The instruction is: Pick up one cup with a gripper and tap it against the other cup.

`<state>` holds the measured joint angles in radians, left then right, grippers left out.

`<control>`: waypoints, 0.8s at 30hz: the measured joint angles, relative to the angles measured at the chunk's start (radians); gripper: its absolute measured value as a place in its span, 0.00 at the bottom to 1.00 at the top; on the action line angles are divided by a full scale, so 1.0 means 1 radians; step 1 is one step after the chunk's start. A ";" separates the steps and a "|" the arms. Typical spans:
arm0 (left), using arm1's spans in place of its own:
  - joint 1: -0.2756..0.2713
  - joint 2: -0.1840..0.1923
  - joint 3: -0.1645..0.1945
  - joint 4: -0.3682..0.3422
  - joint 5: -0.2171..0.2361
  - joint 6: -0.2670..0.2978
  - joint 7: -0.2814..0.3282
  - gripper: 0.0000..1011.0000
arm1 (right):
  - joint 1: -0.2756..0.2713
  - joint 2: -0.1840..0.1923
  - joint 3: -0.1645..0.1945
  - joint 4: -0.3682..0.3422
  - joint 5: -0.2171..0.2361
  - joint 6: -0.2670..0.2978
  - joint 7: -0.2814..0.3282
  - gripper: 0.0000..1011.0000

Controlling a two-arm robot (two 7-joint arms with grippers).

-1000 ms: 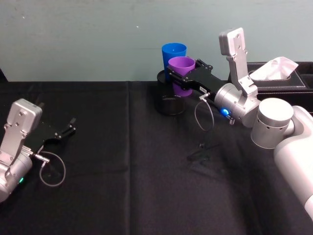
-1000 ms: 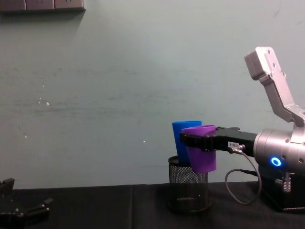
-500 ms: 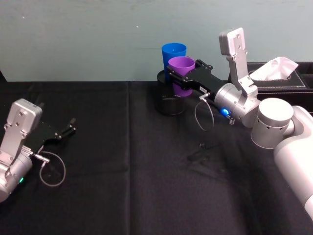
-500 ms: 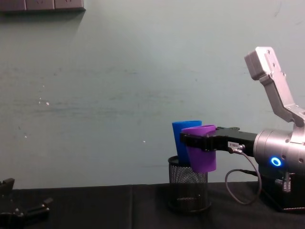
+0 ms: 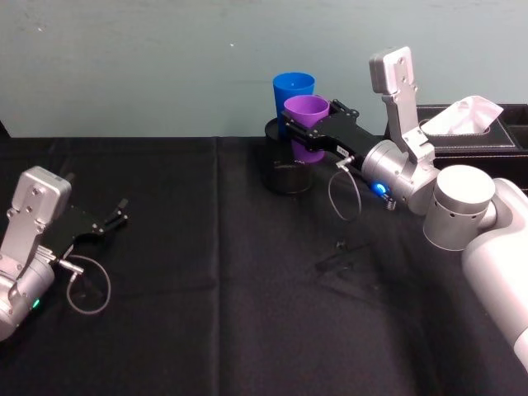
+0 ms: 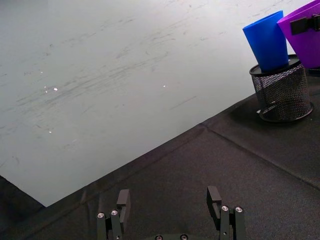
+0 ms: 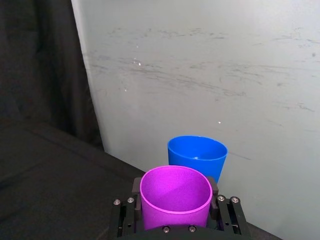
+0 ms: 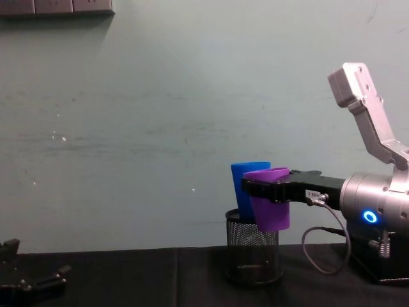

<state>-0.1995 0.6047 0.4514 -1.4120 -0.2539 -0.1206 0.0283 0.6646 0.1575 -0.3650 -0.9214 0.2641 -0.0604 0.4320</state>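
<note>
Now the black two-fingered right gripper point(image 5: 308, 127) is clamped on the plain purple plastic tapered cup point(image 5: 306, 110) and holds it upright in the air, close to the black mesh pen holder point(image 8: 252, 257). The bright blue plastic tapered cup point(image 7: 197, 155) stands in that holder, just beyond the purple one, straight along the gripper's reach. Whether the two cups touch, I cannot tell. The left gripper point(image 5: 111, 221), with its fingers apart, lies idle well apart at the left.

Plain purple cup point(image 5: 306, 107), plain blue cup point(image 5: 293, 89), black mesh holder point(image 8: 252, 259)
</note>
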 joint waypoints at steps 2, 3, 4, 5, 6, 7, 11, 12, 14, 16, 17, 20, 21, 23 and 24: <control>0.000 0.000 0.000 0.000 0.000 0.000 0.000 0.99 | 0.000 0.000 0.000 0.000 0.000 0.000 0.000 0.73; 0.000 0.000 0.000 0.000 0.000 0.000 0.000 0.99 | 0.000 0.000 0.000 0.000 0.000 0.000 0.000 0.73; 0.000 0.000 0.000 0.000 0.000 0.000 0.000 0.99 | 0.000 0.000 0.000 0.000 0.000 0.000 0.000 0.73; 0.000 0.000 0.000 0.000 0.000 0.000 0.000 0.99 | 0.000 0.000 0.000 0.000 0.000 0.000 0.000 0.73; 0.000 0.000 0.000 0.000 0.000 0.000 0.000 0.99 | 0.000 0.000 0.000 0.000 0.000 0.000 0.000 0.73; 0.000 0.000 0.000 0.000 0.000 0.000 0.000 0.99 | -0.002 0.001 0.001 -0.002 0.001 -0.002 0.000 0.73; 0.000 0.000 0.000 0.000 0.000 0.000 0.000 0.99 | -0.025 0.013 0.009 -0.031 0.014 -0.014 0.020 0.73; 0.000 0.000 0.000 0.000 0.000 0.000 0.000 0.99 | -0.031 0.017 0.010 -0.040 0.016 -0.014 0.024 0.73; 0.000 0.000 0.000 0.000 0.000 0.000 0.000 0.99 | -0.052 0.027 0.012 -0.071 0.026 -0.014 0.035 0.73; 0.000 0.000 0.000 0.000 0.000 0.000 0.000 0.99 | -0.075 0.038 0.013 -0.105 0.034 -0.010 0.041 0.73; 0.000 0.000 0.000 0.000 0.000 0.000 0.000 0.99 | -0.083 0.042 0.013 -0.118 0.037 -0.007 0.042 0.73; 0.000 0.000 0.000 0.000 0.000 0.000 0.000 0.99 | -0.116 0.059 0.015 -0.169 0.051 0.003 0.048 0.73; 0.000 0.000 0.000 0.000 0.000 0.000 0.000 0.99 | -0.124 0.063 0.015 -0.182 0.055 0.006 0.049 0.73; 0.000 0.000 0.000 0.000 0.000 0.000 0.000 0.99 | -0.309 0.137 0.020 -0.383 0.131 -0.014 0.059 0.73; 0.000 0.000 0.000 0.000 0.000 0.000 0.000 0.99 | -0.321 0.142 0.019 -0.390 0.133 -0.021 0.064 0.73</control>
<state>-0.1995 0.6047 0.4514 -1.4120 -0.2539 -0.1206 0.0283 0.3436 0.2995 -0.3464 -1.3114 0.3970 -0.0816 0.4963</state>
